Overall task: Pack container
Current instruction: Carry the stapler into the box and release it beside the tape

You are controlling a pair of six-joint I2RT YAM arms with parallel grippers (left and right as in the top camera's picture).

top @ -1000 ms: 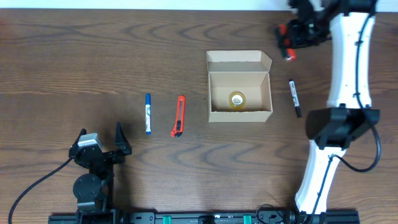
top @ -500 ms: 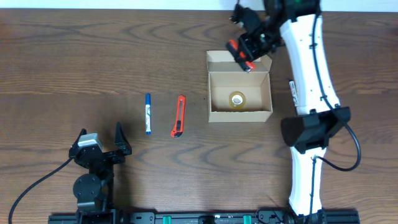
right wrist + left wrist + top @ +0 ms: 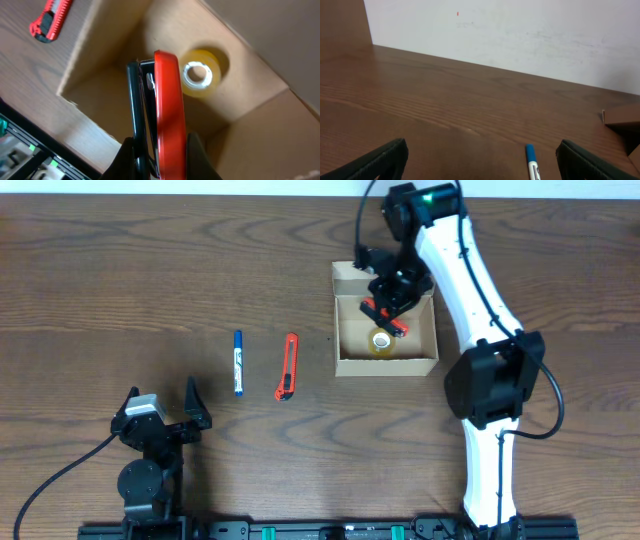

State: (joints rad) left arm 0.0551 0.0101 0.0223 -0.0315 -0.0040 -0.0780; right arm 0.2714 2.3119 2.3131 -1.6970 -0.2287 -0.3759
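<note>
Overhead view: dark brown wooden table, with the white-shelled right arm reaching across the small tan cardboard box. The box sits right of table centre with its open top facing up. Its long axis runs left to right, and the flap lid is folded back on the far side, away from the arm bases. Right gripper is over the box opening, fingers clamped on a red and black stapler that lies diagonally above the far half. Cannot tell how deep it sits in the box. Left gripper rests near the front left edge, fingers spread, nothing between them. An orange-red utility knife lies left of the box. A blue marker lies just left of the knife, both lengthwise front to back. A yellow tape roll lies flat on the box floor.

Right wrist view: gripper pinches the stapler above the box, with the tape just beyond and the knife outside.

Left wrist view: gripper wide apart, marker ahead on the table.
</note>
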